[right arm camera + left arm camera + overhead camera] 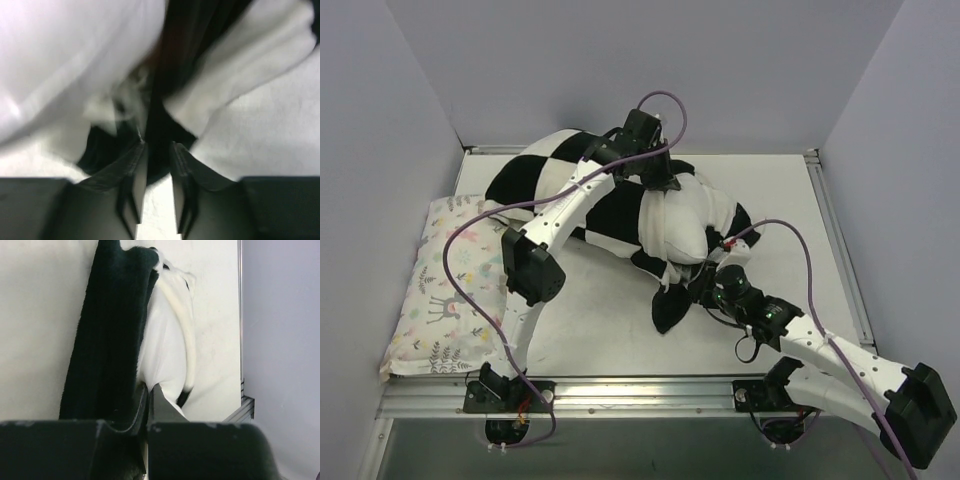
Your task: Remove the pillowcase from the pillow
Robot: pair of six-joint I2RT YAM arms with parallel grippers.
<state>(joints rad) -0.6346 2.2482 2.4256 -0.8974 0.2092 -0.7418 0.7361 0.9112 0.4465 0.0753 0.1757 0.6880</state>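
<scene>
The black and white checkerboard pillowcase (535,175) lies across the middle of the table, bunched toward the right. The plain white pillow (680,225) bulges out of its right end. My left gripper (665,185) reaches over the top of it. In the left wrist view it (148,389) is shut on smooth white pillow (165,340) fabric, with black pillowcase (110,330) to its left. My right gripper (703,283) is at the pillowcase's hanging lower corner. In the blurred right wrist view it (158,145) is part open, with black pillowcase fabric (175,50) between its tips.
A pastel floral-and-animal print pillow (445,290) lies along the table's left edge. Grey walls enclose the table on the left, back and right. A metal rail (640,395) runs along the near edge by the arm bases.
</scene>
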